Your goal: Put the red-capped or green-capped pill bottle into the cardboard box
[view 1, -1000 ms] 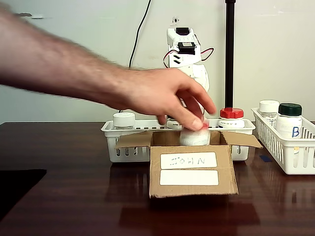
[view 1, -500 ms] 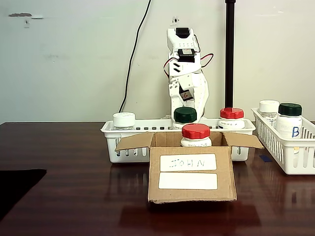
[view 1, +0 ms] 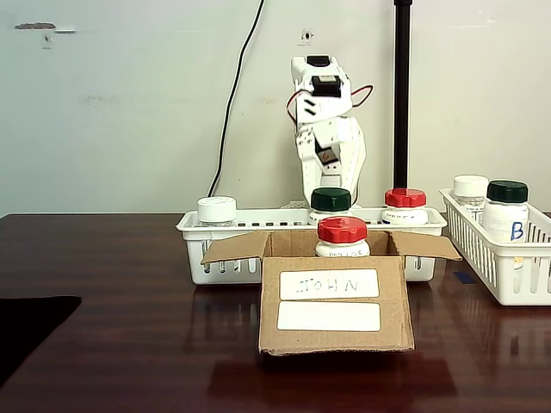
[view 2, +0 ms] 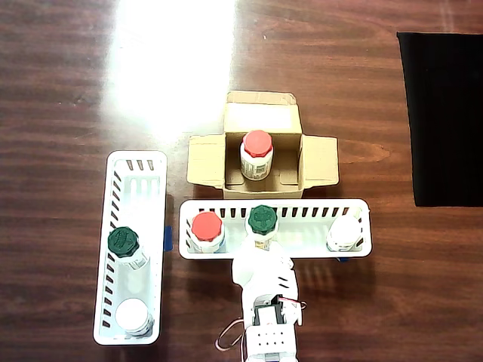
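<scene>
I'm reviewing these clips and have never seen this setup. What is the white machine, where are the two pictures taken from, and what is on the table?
The white machine is a small robot arm. The fixed view faces it from the table's front; the overhead view looks straight down. On the dark wooden table stands a cardboard box labelled JOHN, with a red-capped bottle standing inside. Behind it, a long white basket holds red-capped, green-capped and white-capped bottles. A second basket holds two more. The arm's end effector reaches down at the green-capped bottle; whether it grips is unclear.
</scene>
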